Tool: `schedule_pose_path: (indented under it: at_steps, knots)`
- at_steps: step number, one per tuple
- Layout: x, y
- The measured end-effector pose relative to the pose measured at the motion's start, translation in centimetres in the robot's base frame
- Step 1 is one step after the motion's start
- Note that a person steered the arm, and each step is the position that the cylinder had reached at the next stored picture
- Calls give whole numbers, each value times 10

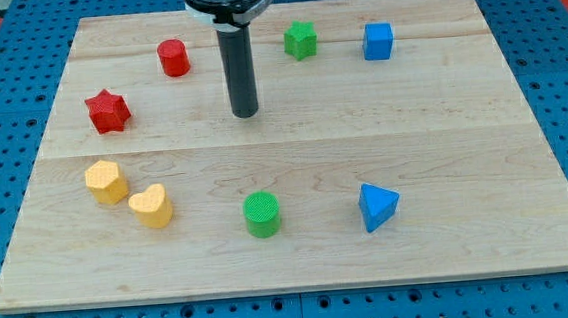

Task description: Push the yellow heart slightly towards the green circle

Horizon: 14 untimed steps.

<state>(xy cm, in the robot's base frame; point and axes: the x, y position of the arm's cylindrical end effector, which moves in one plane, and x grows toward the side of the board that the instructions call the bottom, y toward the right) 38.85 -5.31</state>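
Up near the top centre of the tabletop (293, 138) sits our tip (246, 113), planted on bare wood with no block touching it, and we judge the job not yet begun. We carry no pincer at all, just a plain rod, so nothing can be apart, together or clamped. Our target, the yellow heart (152, 205), lies down at the view's lower left, just beside a yellow hexagon-like block (106, 181) on its upper left. Away to the heart's right, along roughly the same row, waits the green circle (262, 214), clearly apart from it. So the heart is well below and to the left of our tip! What remains, as we read it, is everything: we must swing round to the heart's left side and nudge it rightward a little. Tight squeeze there, with that yellow neighbour so close. Elsewhere, a red star (108, 110) and red cylinder (173, 57) stand at upper left.
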Motion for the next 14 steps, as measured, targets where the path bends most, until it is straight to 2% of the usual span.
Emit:
schedule_pose_path:
  at_steps: [3, 5, 6, 7, 10, 12, 14]
  knots:
    - [-12, -73]
    - [-5, -119]
    - [26, -119]
    - [35, -109]
    - [119, -108]
    - [142, -143]
    - [149, -90]
